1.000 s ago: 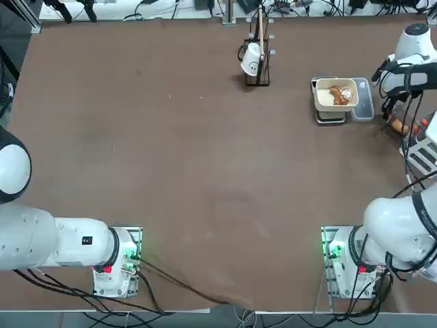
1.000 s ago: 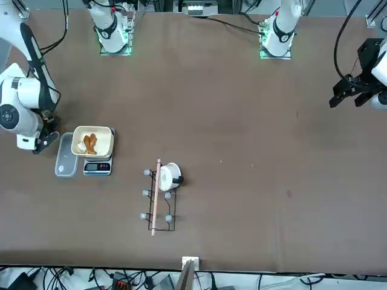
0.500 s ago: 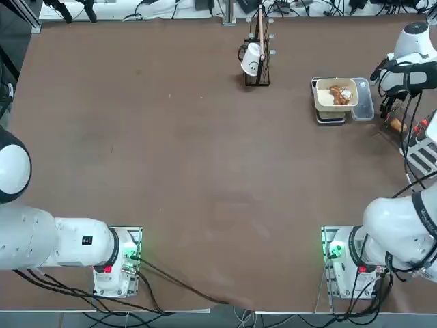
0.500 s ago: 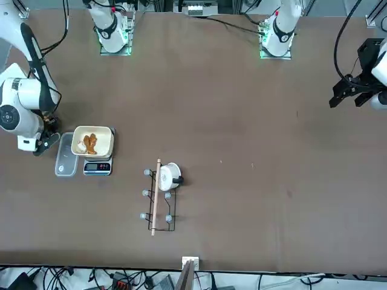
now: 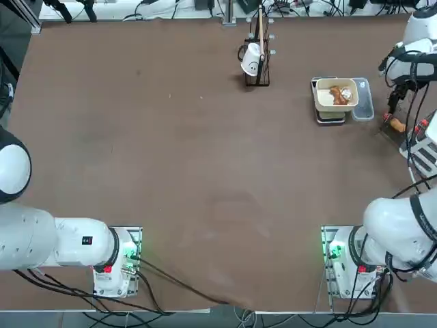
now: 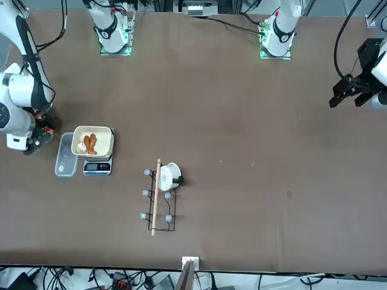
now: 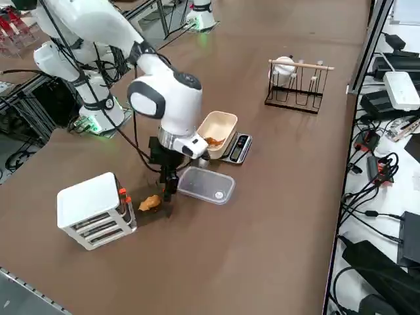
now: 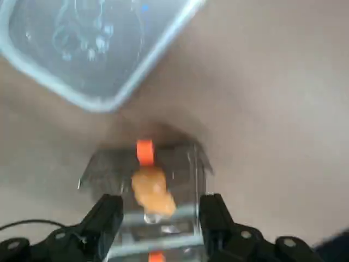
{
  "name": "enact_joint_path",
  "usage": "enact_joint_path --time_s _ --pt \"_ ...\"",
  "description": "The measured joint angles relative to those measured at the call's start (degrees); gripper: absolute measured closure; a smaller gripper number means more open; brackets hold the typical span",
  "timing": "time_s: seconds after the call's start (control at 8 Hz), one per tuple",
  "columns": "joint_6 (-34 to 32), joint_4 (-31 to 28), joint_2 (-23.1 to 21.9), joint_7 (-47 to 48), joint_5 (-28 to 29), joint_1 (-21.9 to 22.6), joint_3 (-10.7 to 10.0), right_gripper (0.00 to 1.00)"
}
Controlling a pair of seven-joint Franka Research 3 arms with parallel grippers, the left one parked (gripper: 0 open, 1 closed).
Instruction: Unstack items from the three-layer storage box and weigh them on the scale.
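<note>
Bread piece sits in a drawer below the right gripper; its wide fingers could catch the drawer walls.

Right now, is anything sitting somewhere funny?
Yes: one bread piece lies in an open drawer of the storage box, not in the bowl on the scale. The open right gripper hangs above it.
</note>
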Motion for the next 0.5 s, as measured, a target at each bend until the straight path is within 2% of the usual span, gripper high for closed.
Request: enact_joint_path --time_s 0.12,0.25,0.5 --pt "-2.3 -0.29 -1.7 -0.83 0.13 -0.75 -0.06 0.23" --pt "-0.47 -1.6 -2.19 -2.59 0.18 -3.25 -0.17 0.25" --pt "10.25 -6.86 -1.15 -4.44 0.17 -8.8 -0.51 0.24"
